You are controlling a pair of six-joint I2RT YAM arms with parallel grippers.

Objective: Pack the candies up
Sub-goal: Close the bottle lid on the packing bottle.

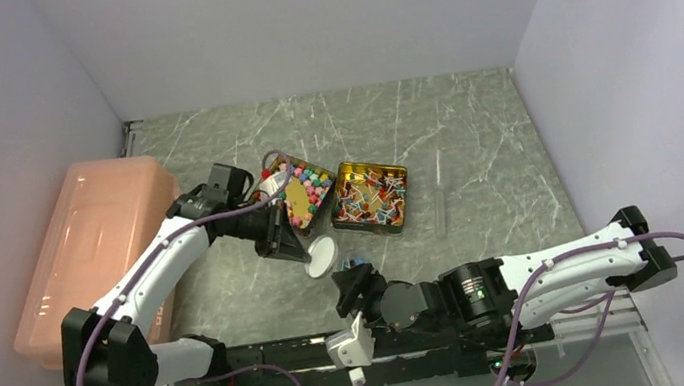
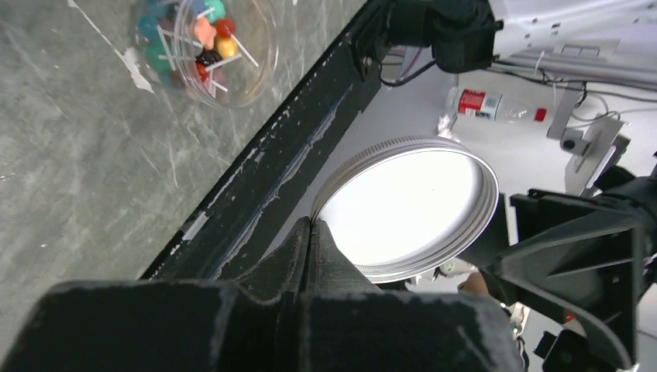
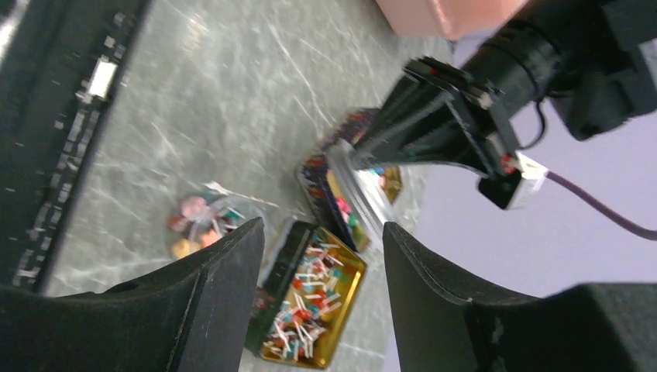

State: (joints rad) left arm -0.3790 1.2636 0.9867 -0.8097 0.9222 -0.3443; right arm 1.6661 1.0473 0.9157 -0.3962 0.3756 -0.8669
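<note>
Pea-sized multicoloured candies (image 1: 312,181) fill one open gold tin (image 1: 294,222). Small lollipops (image 1: 371,199) lie in the second gold tin (image 1: 400,173) to its right. My left gripper (image 1: 297,245) hangs just in front of the tins, shut on the rim of a white round lid (image 1: 322,255); the left wrist view shows the fingertips (image 2: 312,223) pinching the lid (image 2: 411,203). The small clear jar (image 2: 205,43) holds several candies and stands lidless on the table. My right gripper (image 1: 355,287) hovers open beside the jar (image 3: 203,222), with nothing between its fingers (image 3: 232,256).
A pink plastic box (image 1: 89,251) lies along the left wall beside the left arm. A thin clear tube (image 1: 438,195) lies right of the tins. The black rail (image 1: 422,358) carrying the arm bases runs along the near table edge.
</note>
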